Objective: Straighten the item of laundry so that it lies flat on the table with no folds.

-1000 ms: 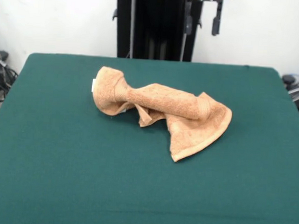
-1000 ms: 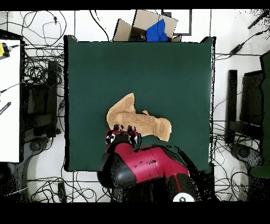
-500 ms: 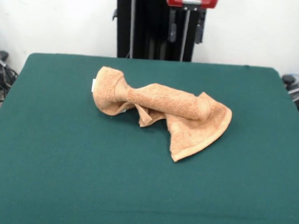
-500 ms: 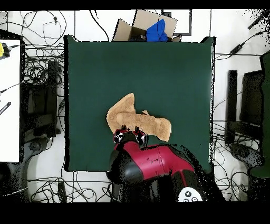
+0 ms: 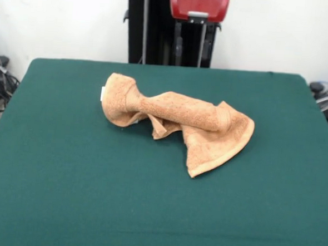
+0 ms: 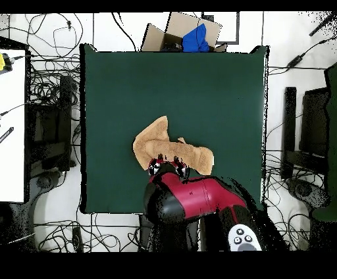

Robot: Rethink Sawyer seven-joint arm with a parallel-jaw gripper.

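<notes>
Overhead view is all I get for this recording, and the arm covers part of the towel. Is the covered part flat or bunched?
Observer: Bunched. From the front, the towel is twisted into a thick roll across its middle.
Operator: Is any part spread out?
Observer: Yes, one hemmed corner fans flat onto the table, on the front view's right.
Operator: Is the gripper touching it?
Observer: No. The gripper hangs above the table's far edge, clear of the towel, its two fingers standing apart.
</notes>
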